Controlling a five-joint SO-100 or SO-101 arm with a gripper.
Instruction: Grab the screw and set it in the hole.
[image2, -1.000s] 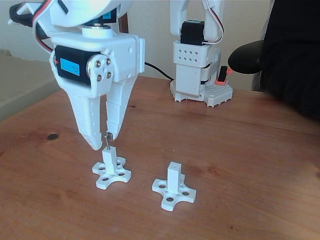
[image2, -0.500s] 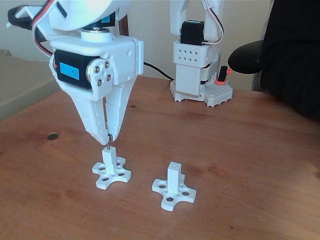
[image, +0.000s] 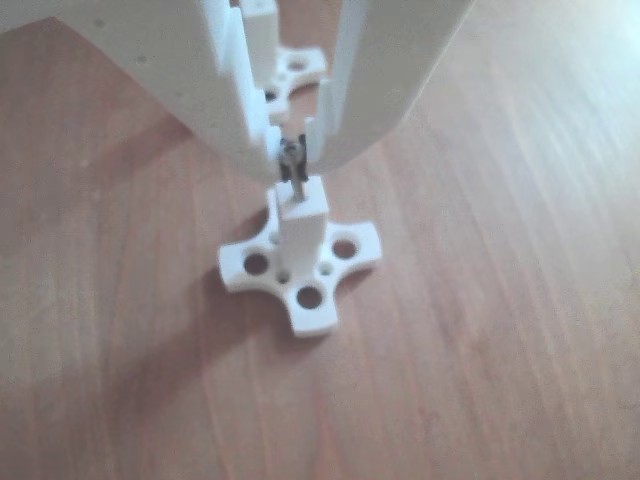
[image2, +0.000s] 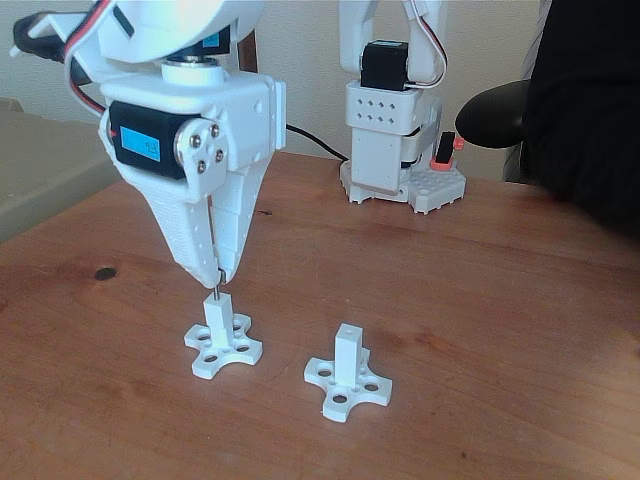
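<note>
We find the white plastic pincer (image2: 215, 275) clamped on the thin grey metal screw (image: 293, 165), its tip now in the hole (image: 297, 204) of the white square post (image2: 217, 320), which stands at nine o'clock from its twin (image2: 347, 352) on the brown wooden desk (image2: 480, 320); a second ago the fingers stood apart.

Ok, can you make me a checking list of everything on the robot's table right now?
Surface: brown wooden table, one dark spot.
Job's things: screw upright, tip in the hole of the left post in the fixed view; right post has nothing in it.
Clutter: nothing seen.
Grippers: gripper shut on the screw.
Cables: black cable behind; red and white wires on the arm.
Surroundings: arm base, pale wall, a dark sleeve.
</note>
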